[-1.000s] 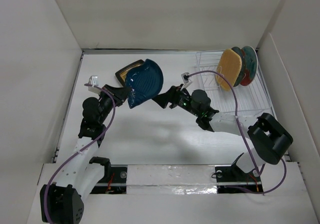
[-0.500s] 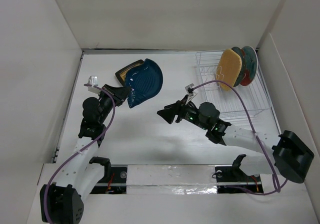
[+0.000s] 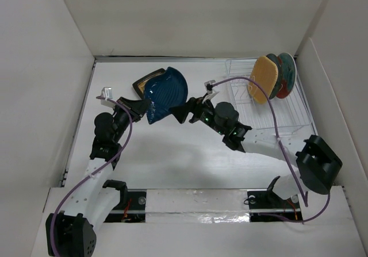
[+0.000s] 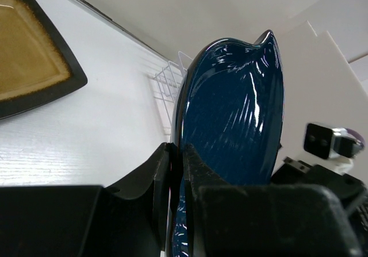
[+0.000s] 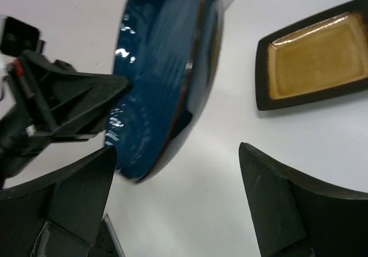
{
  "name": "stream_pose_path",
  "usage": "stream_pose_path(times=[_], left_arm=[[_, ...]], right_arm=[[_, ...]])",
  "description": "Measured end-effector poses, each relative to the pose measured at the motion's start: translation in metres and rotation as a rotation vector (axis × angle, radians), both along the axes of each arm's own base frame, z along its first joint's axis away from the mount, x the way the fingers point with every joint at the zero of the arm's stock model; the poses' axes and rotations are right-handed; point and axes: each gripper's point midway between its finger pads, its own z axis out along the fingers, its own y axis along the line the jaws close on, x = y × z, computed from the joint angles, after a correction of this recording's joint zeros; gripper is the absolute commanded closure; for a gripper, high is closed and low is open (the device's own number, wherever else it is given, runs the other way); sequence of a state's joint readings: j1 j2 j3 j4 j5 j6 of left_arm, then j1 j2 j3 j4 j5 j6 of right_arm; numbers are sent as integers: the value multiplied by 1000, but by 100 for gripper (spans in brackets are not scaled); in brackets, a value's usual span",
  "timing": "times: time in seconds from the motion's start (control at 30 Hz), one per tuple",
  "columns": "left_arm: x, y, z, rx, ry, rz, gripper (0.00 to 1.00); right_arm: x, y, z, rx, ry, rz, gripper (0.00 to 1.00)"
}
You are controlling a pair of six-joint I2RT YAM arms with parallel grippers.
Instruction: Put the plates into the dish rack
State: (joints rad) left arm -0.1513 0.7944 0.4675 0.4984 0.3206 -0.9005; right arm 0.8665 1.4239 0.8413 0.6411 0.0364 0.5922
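The step in hand looked like a hand-over in mid-air. The left pincer (image 3: pixel 145 108) was pinching the lower rim of the small glossy blue plate (image 3: pixel 165 93), one finger on each face, and held it up off the surface (image 3: pixel 172 159), left of the middle and well apart from the dish rack (image 3: pixel 287 119) at the far right. The right pincer (image 3: pixel 183 112) was spread wide and empty, just beside the plate's near edge but not touching it. To do this well, the right fingers would probably need to straddle a free stretch of rim clear of the left fingers. They should reach in far enough that the slick glaze could not slip, and clamp firmly before the left let go. The plate was best turned on edge for the prongs. It was held closer to flat, tilted a little so that its ribbed inner face showed from above. Its long axis ran from the gripped rim at the near left up to a pointed tip at the far right, and the right wrist camera saw it at a slant. The black-rimmed square plate (image 3: pixel 144 83) lay flat just behind it, not yet loaded. The tan plate (image 3: pixel 263 79) stood on edge in the rack with two others behind it.
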Motion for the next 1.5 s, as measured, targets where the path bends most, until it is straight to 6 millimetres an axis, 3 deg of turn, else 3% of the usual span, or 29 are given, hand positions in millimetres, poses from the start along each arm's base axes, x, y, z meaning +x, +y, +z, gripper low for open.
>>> stream_pose_path(times=[0.1,0.33,0.43,0.5,0.53,0.7,0.8,0.9,1.07,1.17,1.27,1.37,1.5], left_arm=[[-2,-2,-2,-5,-9,-13,100],[-7,-4,-35,-10,56,-21,100],[-6,-5,-35,-22,40,-13,100],[-7,-7,-34,-35,40,-20,75],[-8,-8,-34,-42,42,-27,57],[-17,-23,-39,-18,56,-107,35],[-21,-31,-32,21,49,-152,34],[-24,-38,-3,69,-24,-188,34],[-36,-48,30,157,-142,-231,36],[-48,-60,27,230,-158,-289,37],[-59,-73,14,312,-150,-345,37],[-68,-80,1,382,-143,-378,38],[-72,-78,-2,425,-159,-377,39]], right_arm=[[15,11,-16,-17,37,-13,22],[33,19,-15,40,75,-58,94],[36,19,-9,49,69,-66,100],[38,18,-7,47,59,-79,100],[38,17,-7,44,56,-80,100],[43,6,-20,-54,53,-110,100],[57,-25,-25,-159,59,-169,100],[84,-80,-19,-276,63,-294,100],[117,-175,26,-454,45,-536,100],[130,-226,65,-522,26,-660,100],[135,-270,88,-583,24,-766,100],[135,-302,90,-672,55,-836,100],[147,-322,81,-802,113,-877,100]])
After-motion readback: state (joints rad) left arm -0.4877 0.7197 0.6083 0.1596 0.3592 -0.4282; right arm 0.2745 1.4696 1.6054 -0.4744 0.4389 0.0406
